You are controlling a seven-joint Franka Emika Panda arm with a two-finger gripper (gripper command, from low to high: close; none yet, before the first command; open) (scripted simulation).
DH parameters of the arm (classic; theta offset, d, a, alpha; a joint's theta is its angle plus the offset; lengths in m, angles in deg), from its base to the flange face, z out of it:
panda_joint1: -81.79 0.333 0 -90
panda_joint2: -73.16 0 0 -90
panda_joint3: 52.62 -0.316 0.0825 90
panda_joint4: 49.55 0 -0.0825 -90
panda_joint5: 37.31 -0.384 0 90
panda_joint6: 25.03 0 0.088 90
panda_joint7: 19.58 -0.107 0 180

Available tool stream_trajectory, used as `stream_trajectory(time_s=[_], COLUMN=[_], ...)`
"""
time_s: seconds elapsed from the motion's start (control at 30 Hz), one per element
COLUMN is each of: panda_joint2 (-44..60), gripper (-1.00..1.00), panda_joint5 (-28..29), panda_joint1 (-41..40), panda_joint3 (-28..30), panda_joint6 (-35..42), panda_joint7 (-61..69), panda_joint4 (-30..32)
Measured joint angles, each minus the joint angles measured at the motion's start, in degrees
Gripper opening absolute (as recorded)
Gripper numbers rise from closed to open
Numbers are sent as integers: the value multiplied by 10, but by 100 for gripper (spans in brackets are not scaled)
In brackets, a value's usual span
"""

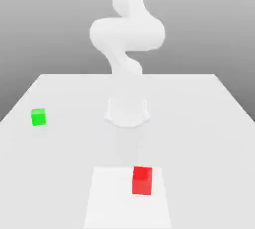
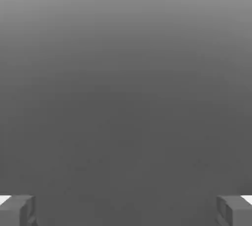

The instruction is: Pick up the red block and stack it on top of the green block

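The red block (image 1: pixel 142 180) is a small cube near the front of the white table (image 1: pixel 199 123), a little toward the exterior view's right. The green block (image 1: pixel 38 117) sits apart from it, farther back on the exterior view's left. Both rest flat on the table with nothing touching them. In the hand view my gripper (image 2: pixel 126 211) is open: its grey fingertips (image 2: pixel 17 211) stand far apart with nothing between them, and only a plain grey backdrop lies beyond.
The arm's white base (image 1: pixel 127 112) stands at the middle of the table, and its body (image 1: pixel 127 34) rises behind and above it. A brighter square patch (image 1: pixel 109 198) lies under the red block. The table's back edge runs across behind the base.
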Motion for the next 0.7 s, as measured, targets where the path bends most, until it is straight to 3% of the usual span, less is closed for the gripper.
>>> stream_trajectory(time_s=[0.23,0.4,0.53,0.7], panda_joint2=[155,258,333,412], gripper=[0,0,0,0], panda_joint5=[-75,-96,-77,15], panda_joint1=[46,63,64,60], panda_joint3=[26,16,-1,-2], panda_joint6=[-83,-141,-191,-253], panda_joint7=[18,9,-25,-112], panda_joint4=[85,144,192,243])
